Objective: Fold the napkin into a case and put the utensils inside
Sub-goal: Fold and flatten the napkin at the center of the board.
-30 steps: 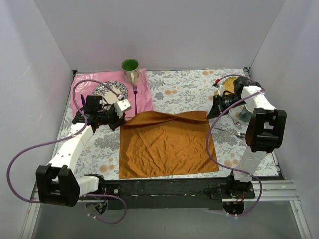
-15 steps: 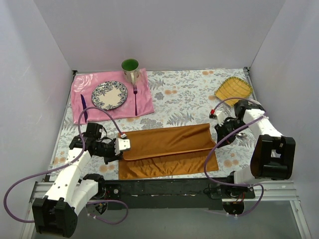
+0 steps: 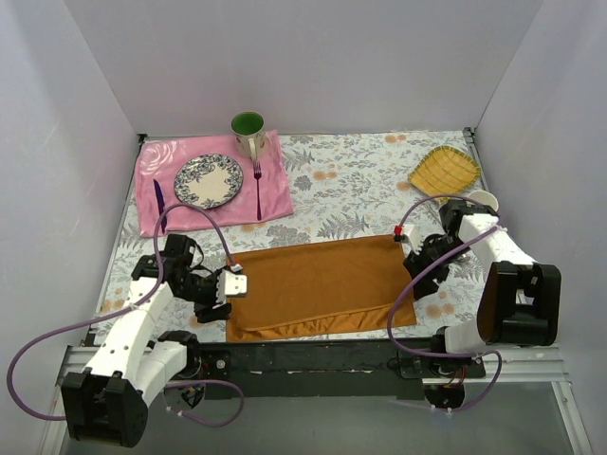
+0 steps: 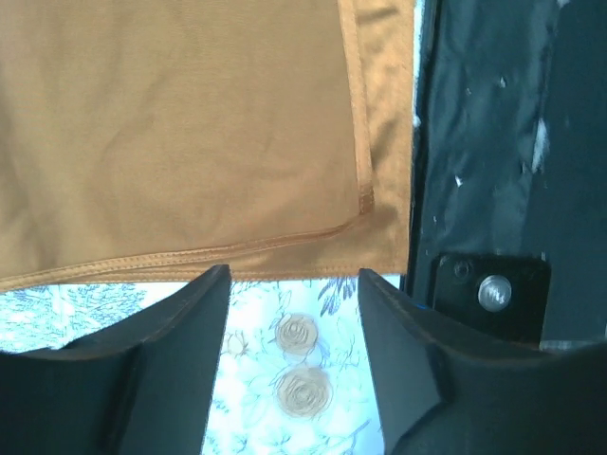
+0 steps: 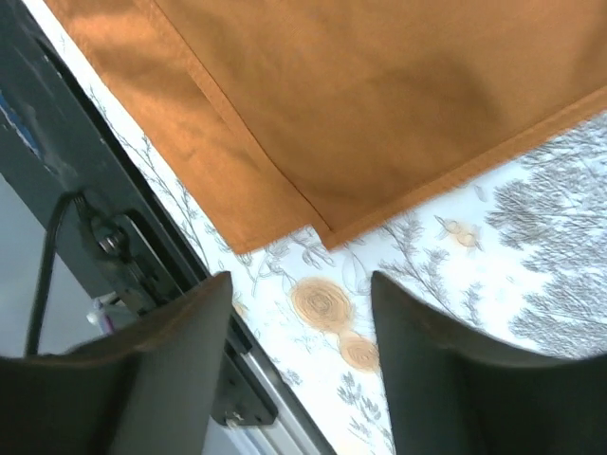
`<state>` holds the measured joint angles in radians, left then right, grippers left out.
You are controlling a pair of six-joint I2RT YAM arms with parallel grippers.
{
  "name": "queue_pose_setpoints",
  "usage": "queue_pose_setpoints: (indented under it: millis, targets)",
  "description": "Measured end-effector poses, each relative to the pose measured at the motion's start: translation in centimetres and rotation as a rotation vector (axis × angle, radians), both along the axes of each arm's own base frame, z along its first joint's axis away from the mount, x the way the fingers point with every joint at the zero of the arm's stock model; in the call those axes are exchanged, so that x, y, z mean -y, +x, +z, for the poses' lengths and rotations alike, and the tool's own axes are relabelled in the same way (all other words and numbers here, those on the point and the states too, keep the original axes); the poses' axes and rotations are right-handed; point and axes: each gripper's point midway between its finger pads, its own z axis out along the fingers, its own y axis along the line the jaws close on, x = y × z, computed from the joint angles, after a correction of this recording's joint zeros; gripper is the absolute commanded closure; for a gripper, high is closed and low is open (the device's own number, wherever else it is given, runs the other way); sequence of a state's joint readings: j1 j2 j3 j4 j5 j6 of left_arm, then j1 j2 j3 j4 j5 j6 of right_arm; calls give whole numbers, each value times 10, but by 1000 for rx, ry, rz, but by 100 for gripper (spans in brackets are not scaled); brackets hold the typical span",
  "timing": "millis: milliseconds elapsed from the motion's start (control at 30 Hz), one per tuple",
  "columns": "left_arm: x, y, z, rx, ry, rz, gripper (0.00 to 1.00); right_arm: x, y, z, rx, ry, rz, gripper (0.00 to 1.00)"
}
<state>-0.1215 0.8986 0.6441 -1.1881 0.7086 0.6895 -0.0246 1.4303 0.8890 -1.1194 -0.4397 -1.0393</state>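
Napkin [image 3: 318, 284] lies doubled between left claw [image 4: 292, 277] and right claw [image 5: 302, 280]. Both claws apart and empty, likely poised to grip its end corners.

This is probably a robotics lab cell staged as a dining table: plain white panel walls [image 3: 85, 114] box in a floral tablecloth [image 3: 351, 190], with a black mounting rail [image 3: 313, 358] along its near edge.

The napkin [image 3: 318, 284] lies between the left gripper [image 3: 231, 284] and right gripper [image 3: 410, 250].
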Motion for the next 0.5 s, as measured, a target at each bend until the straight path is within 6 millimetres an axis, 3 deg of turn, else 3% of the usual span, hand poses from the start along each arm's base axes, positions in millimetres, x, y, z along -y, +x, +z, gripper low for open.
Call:
queue_pose_setpoints:
  millis: [67, 167, 333, 433, 500]
  targets:
    - [-2, -1, 6, 4, 15, -12, 40, 1, 5, 8, 17, -5, 16, 27]
    - [-3, 10, 23, 6, 23, 35, 42, 1, 31, 32, 94, 0, 22, 33]
    - [5, 69, 43, -67, -11, 243, 50, -11, 95, 71, 211, 62, -36, 56]
    - [11, 104, 33, -149, -29, 353, 55, -20, 122, 69, 212, 80, -81, 63]
    - [14, 122, 20, -204, -36, 416, 60, -31, 132, 57, 193, 79, -91, 67]
